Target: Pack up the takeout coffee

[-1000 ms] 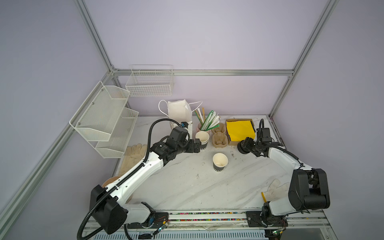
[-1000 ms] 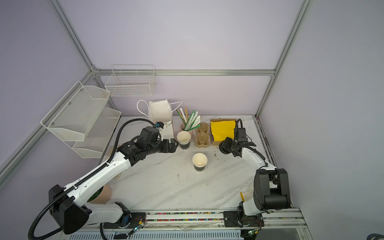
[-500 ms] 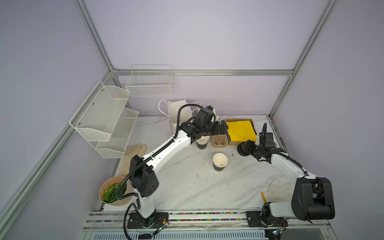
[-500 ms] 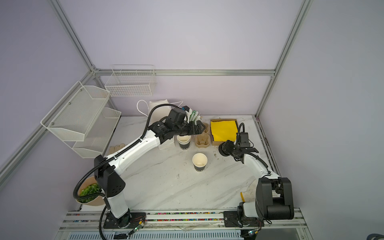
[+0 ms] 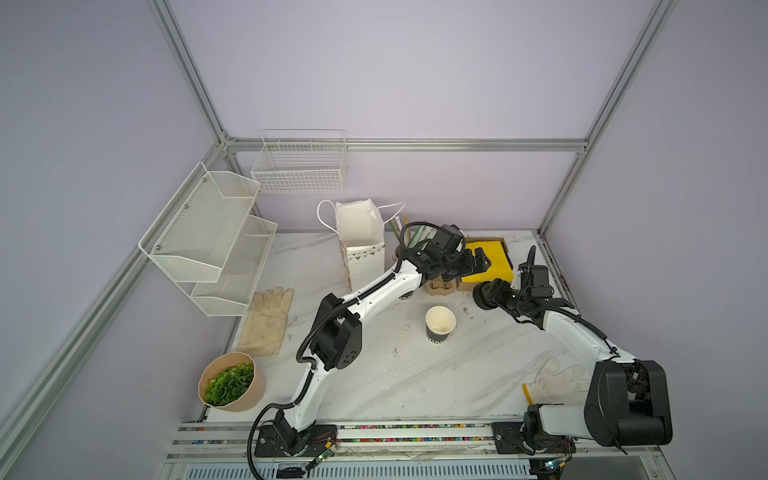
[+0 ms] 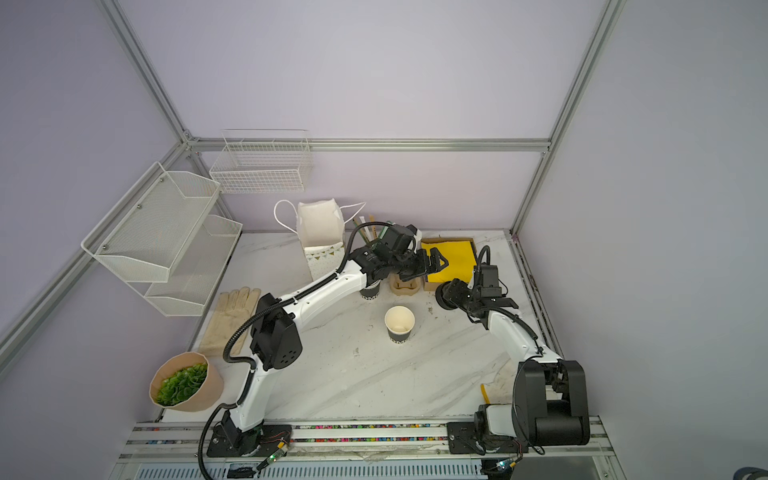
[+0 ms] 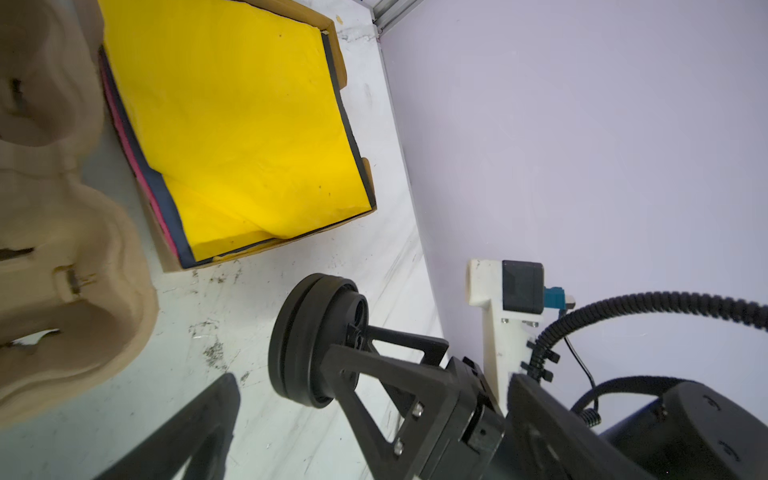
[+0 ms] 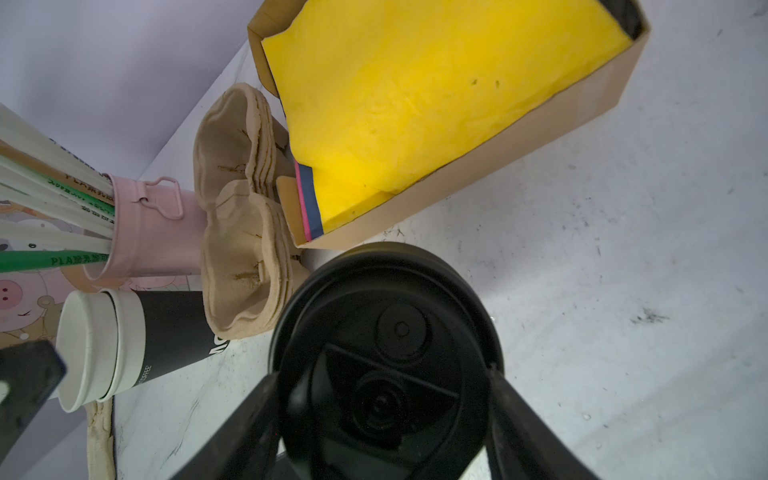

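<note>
The takeout coffee [image 5: 440, 328] [image 6: 400, 326] stands upright and uncovered in the middle of the marble table, a black-walled paper cup with a cream inside. My right gripper [image 5: 486, 296] [image 8: 384, 395] is shut on a black plastic lid [image 6: 446, 294] [image 8: 386, 353] [image 7: 307, 336], held on edge just above the table to the right of the cup and behind it. My left gripper [image 5: 478, 264] [image 6: 436, 264] hangs open and empty over the near-left corner of the yellow napkin box, behind the cup. Neither wrist view shows the cup.
A white paper bag [image 5: 359, 232] stands open at the back. Near it are a nested cup stack [image 6: 370, 291] [image 8: 104, 345], a pulp cup carrier [image 5: 440, 286], a pink straw holder [image 8: 153, 232] and the yellow napkin box [image 5: 492, 262]. Gloves [image 5: 268, 320], a plant bowl [image 5: 230, 384] and wire shelves [image 5: 212, 232] line the left.
My left arm has swung right, from beside the cup stack to above the carrier and napkin box, still open. The right gripper keeps the lid in nearly the same place.
</note>
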Controlling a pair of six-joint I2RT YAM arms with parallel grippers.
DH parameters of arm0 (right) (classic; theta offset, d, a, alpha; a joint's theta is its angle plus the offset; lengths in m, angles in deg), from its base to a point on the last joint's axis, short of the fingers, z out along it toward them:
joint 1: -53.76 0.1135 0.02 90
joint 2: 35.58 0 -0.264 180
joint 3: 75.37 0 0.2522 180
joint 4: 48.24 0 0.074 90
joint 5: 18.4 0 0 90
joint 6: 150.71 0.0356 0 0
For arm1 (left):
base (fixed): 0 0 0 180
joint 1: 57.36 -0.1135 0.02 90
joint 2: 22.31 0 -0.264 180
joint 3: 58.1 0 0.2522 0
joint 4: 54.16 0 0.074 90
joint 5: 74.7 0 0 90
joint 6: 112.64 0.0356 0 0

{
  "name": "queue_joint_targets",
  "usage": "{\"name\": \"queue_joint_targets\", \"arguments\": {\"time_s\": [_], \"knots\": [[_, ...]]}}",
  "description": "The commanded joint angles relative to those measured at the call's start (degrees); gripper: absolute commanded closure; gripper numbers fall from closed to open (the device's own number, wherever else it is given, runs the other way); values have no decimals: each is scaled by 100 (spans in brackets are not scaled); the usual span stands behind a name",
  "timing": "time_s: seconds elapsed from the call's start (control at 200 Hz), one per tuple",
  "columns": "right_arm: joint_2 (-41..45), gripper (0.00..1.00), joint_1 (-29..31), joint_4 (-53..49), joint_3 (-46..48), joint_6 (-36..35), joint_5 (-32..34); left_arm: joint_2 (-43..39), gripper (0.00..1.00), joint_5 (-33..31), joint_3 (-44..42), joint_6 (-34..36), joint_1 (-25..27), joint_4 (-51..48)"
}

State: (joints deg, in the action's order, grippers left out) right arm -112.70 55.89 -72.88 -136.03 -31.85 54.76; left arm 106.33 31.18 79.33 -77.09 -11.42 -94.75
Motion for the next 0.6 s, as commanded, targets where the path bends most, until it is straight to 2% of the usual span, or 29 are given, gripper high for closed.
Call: {"name": "queue_joint_targets", "arguments": {"time_s": [0.0,0.26,0.595], "knots": [[154,46,-37,146,41,-3,-32,176,0,364,645,-520,62,667],[144,46,-35,207,56,-21,-2,527,0,559,658,-916,114,982],[130,47,-37,320,110,-21,6,647,0,655,272,-1175,111,1435]]}}
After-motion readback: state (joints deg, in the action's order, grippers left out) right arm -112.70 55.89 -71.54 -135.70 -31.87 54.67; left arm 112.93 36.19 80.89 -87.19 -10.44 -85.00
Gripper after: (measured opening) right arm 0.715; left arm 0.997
